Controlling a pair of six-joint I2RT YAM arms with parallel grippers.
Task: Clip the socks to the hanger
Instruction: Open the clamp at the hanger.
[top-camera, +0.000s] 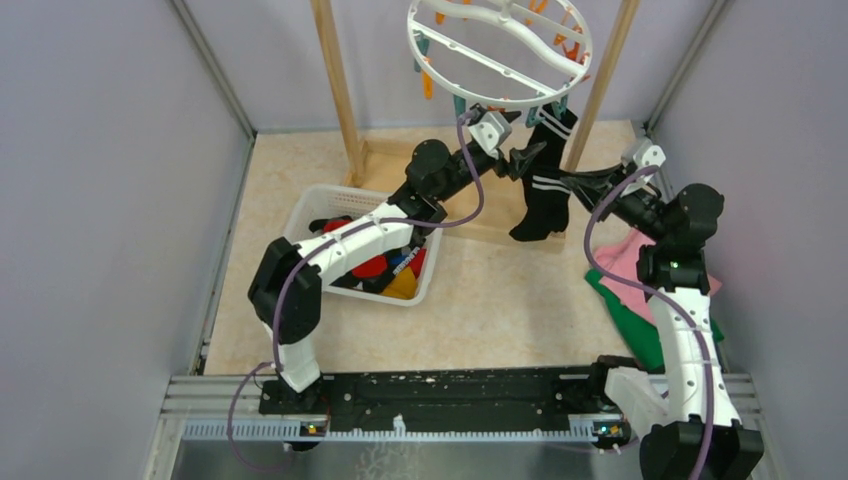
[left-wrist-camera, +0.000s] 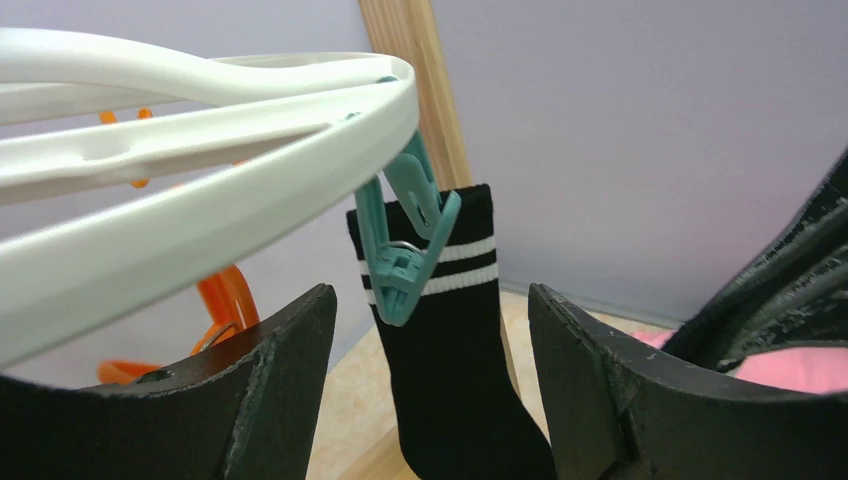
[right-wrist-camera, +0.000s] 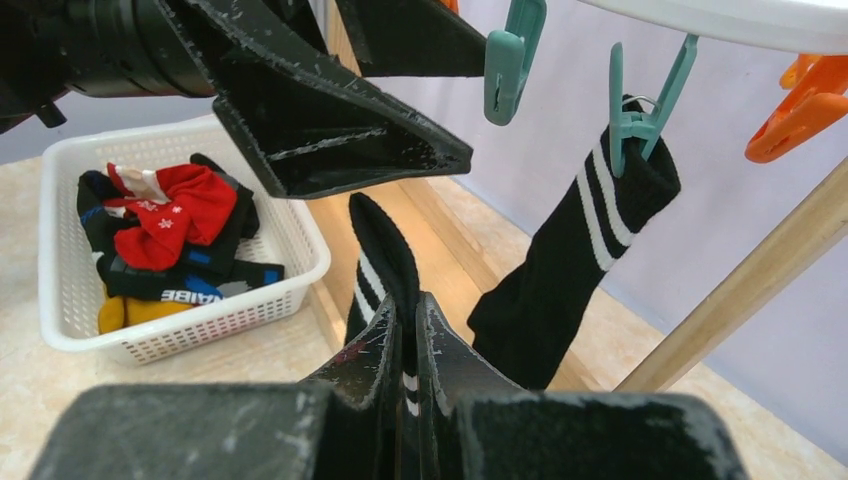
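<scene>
Right gripper (right-wrist-camera: 405, 308) clamps a striped sock (right-wrist-camera: 385, 250), clear only from its wrist; left gripper (left-wrist-camera: 430, 300) gapes at the pegged sock (left-wrist-camera: 452, 395).

A white round plastic hanger ring (top-camera: 478, 99) with orange and teal pegs hangs far centre, between two wooden posts (top-camera: 338, 90). A black sock with white stripes (top-camera: 556, 130) dangles from its near rim. The left gripper (top-camera: 528, 160) is agape just left of it. The right gripper (top-camera: 572, 181) pinches a second striped sock (top-camera: 545, 205). A white mesh basket (top-camera: 305, 205) of socks sits left, and pink and green cloths (top-camera: 625, 265) lie right.
</scene>
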